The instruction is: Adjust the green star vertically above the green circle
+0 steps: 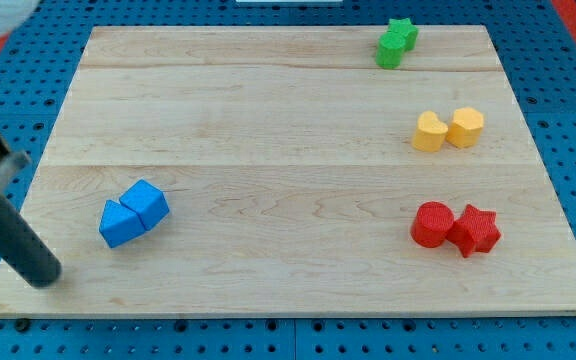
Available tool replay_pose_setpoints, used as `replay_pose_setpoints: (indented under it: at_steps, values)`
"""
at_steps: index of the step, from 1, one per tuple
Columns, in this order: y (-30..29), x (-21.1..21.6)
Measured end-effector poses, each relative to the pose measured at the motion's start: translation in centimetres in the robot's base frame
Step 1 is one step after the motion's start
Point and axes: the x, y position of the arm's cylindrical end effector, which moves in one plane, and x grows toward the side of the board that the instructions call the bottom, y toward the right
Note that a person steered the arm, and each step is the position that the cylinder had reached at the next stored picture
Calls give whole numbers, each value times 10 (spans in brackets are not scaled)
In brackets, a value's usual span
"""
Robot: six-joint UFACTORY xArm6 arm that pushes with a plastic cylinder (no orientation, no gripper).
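Note:
The green star (404,32) sits at the view's top right, near the board's top edge. The green circle (389,51) touches it just below and to the left. My tip (44,274) rests on the board near its bottom left corner, far from both green blocks. The dark rod slants up toward the view's left edge. The nearest blocks to my tip are the blue pair, up and to its right.
A blue triangle (117,225) and a blue cube (149,203) touch at the lower left. A yellow heart (428,132) and a yellow hexagon (466,127) touch at the right. A red circle (433,224) and a red star (477,231) touch at the lower right. The wooden board (288,130) lies on a blue pegboard.

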Motion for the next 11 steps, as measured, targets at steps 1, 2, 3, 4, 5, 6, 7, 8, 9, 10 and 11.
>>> replay_pose_setpoints:
  at_steps: [1,2,3,4,5,6,7,8,9,10,11]
  values:
    - [72,19]
    - [147,11]
    - [201,-21]
    - [240,-80]
    - [299,-155]
    - [362,-229]
    - [437,-283]
    - [498,-316]
    - [503,-334]
    - [504,-393]
    - [493,-405]
